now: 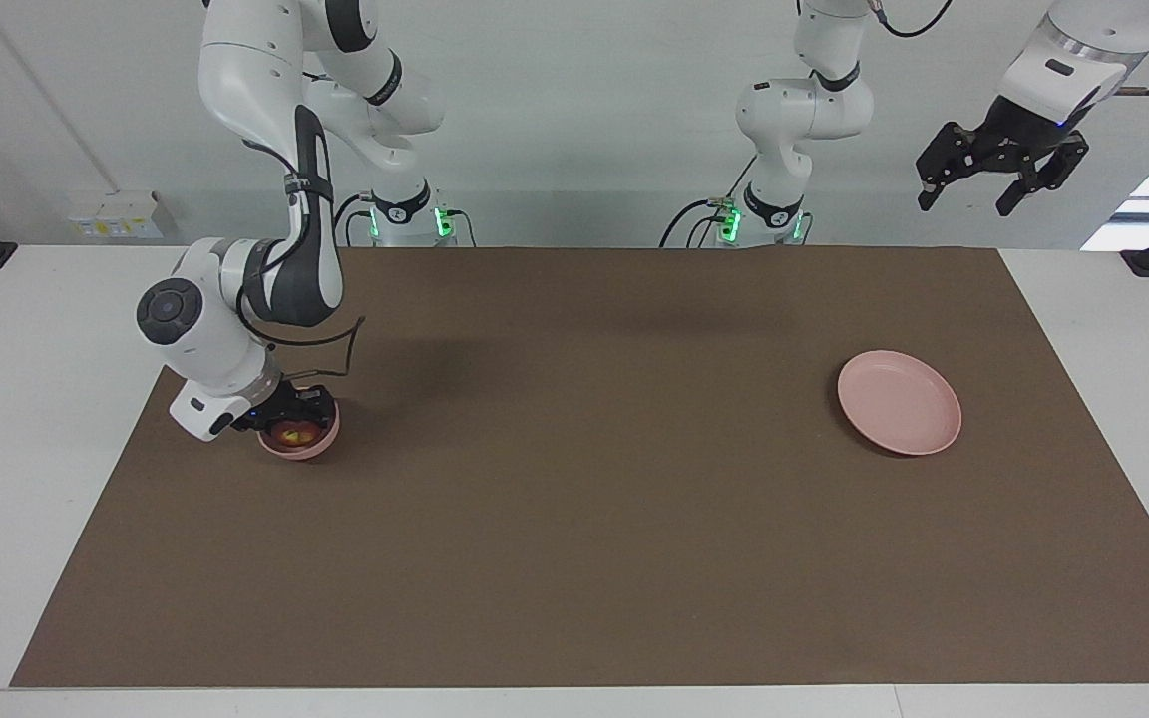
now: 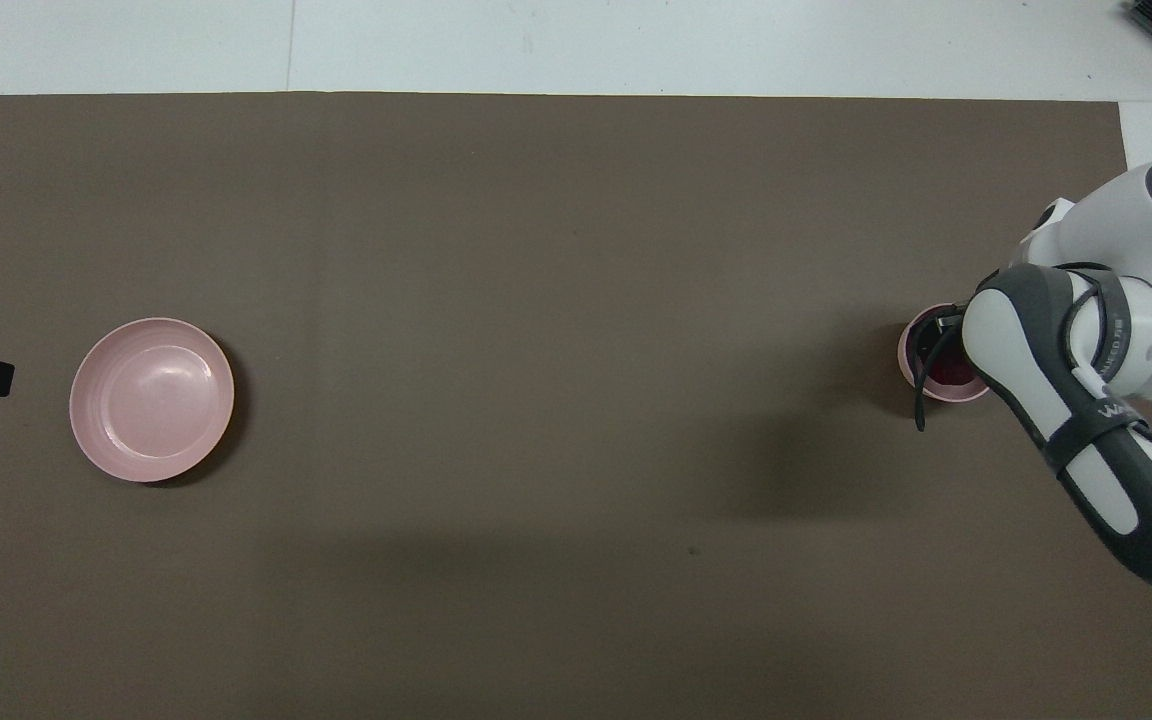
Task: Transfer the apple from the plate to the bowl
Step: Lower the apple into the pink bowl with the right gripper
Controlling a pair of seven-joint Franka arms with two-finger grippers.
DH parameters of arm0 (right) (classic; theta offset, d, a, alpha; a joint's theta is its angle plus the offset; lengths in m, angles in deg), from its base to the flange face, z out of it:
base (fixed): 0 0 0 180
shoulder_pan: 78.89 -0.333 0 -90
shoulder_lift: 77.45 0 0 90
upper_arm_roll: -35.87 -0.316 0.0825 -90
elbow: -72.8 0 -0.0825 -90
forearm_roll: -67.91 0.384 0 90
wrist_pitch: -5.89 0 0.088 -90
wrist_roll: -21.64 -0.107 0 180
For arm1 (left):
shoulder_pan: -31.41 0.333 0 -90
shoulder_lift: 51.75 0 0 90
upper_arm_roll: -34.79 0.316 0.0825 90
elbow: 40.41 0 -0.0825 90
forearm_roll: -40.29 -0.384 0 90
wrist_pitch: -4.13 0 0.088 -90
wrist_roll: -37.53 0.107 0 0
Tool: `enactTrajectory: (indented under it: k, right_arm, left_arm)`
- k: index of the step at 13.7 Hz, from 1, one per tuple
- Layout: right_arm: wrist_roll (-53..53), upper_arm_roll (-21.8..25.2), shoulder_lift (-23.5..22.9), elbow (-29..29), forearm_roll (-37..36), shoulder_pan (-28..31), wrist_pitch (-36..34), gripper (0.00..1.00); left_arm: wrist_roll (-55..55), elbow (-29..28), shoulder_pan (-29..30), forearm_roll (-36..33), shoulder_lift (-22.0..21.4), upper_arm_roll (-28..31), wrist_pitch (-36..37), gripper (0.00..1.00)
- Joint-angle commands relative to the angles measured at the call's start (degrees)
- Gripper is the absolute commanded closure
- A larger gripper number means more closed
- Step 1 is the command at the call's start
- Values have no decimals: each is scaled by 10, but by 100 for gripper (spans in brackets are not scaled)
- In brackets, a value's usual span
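Apple (image 1: pixel 297 433), dark red with a yellowish patch, down inside the small deep pink bowl (image 1: pixel 320 448) toward the right arm's end of the counter (image 1: pixel 574 558). Right end effector (image 1: pixel 295 419) dipped into the bowl directly over the fruit; whether pinching it or already spread, cannot tell, since wrist and black fingers mask the gap in both views. Judged as the placing step, nearly finished: plate bare, fruit within the bowl's wall. Next move probably calls for letting go, if not yet done, then a straight lift clear of the rim, without nudging the light bowl along the mat.

Brown matte mat (image 1: pixel 574 479) across the middle, flat, faintly creased, over a white top.

Plate (image 1: pixel 899 402), pale pink, flat and round with a low rim and a smooth, slightly glossy face, wider than the bowl, well apart from it toward the left arm's end. Left end effector (image 1: pixel 1001 189) waiting high in the air off that end, black fingers visibly spread, nothing between them.
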Motion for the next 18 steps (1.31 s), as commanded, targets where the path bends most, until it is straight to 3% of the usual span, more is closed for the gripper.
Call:
enactTrajectory:
  k: [1,6,13,18]
  right_arm:
    - [-12,-5,2,-6,-12,4,16,20]
    - [-12,-5,2,-6,-12,4,16,0]
    - [-13,-5,9,6,-11,3,-4,0]
    - [-90,-6,66,13,-12,-17,-23,0]
  left_arm:
    - [-1,1,7,2,-3,-1,-2,0]
    - [3,-11,7,-7,-10,-1,-22,0]
    - [3,-22,6,-22,-17,-4,-24,0]
    - [4,-21,7,-22,-18,-3,-24,0]
